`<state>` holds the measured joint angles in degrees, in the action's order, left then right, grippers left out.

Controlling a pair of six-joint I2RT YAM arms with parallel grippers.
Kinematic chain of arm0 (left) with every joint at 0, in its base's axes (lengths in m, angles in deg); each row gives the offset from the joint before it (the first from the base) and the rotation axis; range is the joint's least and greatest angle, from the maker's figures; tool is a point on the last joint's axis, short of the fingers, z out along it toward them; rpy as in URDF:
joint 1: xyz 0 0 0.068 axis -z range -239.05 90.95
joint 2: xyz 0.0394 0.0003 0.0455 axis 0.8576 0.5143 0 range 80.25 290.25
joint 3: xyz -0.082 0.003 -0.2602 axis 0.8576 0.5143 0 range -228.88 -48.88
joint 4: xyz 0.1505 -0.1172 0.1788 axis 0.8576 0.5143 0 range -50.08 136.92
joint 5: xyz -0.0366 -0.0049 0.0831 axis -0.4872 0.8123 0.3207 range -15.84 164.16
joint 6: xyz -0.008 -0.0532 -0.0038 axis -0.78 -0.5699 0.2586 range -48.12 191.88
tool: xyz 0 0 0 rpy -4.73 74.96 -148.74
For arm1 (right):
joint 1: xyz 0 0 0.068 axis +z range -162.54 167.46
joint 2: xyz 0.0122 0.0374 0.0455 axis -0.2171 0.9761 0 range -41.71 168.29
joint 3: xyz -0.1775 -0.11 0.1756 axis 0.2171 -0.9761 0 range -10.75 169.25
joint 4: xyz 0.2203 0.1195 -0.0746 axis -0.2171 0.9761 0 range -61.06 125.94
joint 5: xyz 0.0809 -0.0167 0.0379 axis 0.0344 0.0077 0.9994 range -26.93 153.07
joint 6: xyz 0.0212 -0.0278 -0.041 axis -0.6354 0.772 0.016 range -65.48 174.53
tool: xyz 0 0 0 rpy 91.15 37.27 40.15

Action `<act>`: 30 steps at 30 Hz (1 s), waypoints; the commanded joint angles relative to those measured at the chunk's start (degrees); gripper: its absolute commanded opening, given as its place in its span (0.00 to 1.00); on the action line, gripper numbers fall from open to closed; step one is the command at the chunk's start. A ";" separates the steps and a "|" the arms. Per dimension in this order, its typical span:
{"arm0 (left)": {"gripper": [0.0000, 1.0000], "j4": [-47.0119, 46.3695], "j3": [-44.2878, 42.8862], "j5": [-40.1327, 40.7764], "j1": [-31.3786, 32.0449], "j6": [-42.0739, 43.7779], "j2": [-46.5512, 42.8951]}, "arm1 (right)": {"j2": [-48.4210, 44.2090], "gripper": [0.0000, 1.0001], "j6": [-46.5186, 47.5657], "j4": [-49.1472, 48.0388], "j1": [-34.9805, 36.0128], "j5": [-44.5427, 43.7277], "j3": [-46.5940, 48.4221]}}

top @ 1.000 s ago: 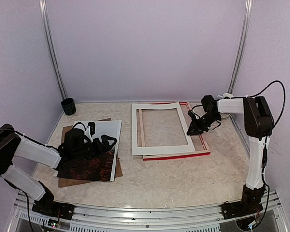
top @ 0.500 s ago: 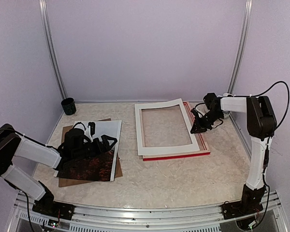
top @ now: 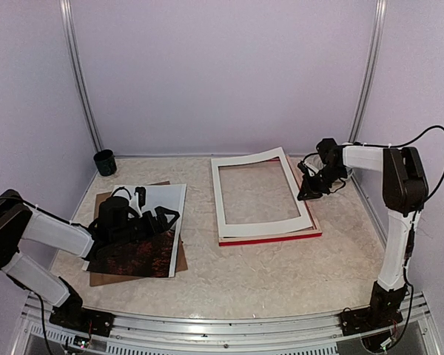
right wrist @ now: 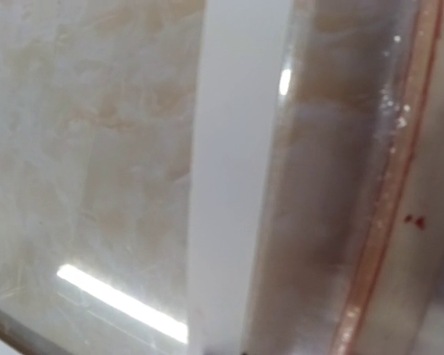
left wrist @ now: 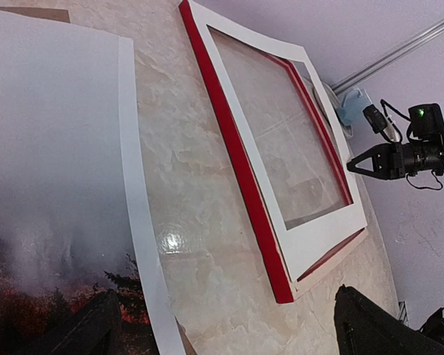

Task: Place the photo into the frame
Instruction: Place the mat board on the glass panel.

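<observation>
White mat [top: 266, 227] in tight pinch of right end effector [top: 304, 195]

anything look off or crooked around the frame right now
Yes: the white mat sits askew on the frame, twisted out of line with its red edges, and its far edge bows upward near the right gripper.

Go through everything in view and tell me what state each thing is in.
photo: flat, face up, not in the frame.
frame: lying flat, no photo in it.
white mat: on the frame, right side raised.
left gripper: open, over the photo.
right gripper: shut on the white mat's right edge.
cup: upright.
</observation>
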<state>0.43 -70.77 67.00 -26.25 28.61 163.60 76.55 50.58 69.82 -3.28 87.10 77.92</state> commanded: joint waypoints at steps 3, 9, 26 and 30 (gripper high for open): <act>0.99 -1.82 0.57 -0.73 -0.41 0.43 -0.03 | -2.76 0.10 1.60 1.36 -0.60 -3.58 -0.41; 0.99 -1.78 0.51 -0.81 -0.45 0.42 -0.10 | -3.52 0.10 1.92 1.32 -0.60 -4.36 -1.26; 0.99 -1.49 0.11 -0.93 -0.45 0.52 0.06 | -4.39 0.10 2.67 1.06 -0.64 -5.75 -2.54; 0.99 -1.64 -0.16 -1.30 -0.45 0.38 0.51 | -5.28 0.10 2.80 0.84 -0.64 -5.98 -3.31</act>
<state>0.43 -70.77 66.61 -26.27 28.63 163.60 73.82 52.42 70.26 -3.31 81.84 75.75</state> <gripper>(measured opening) 0.989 0.103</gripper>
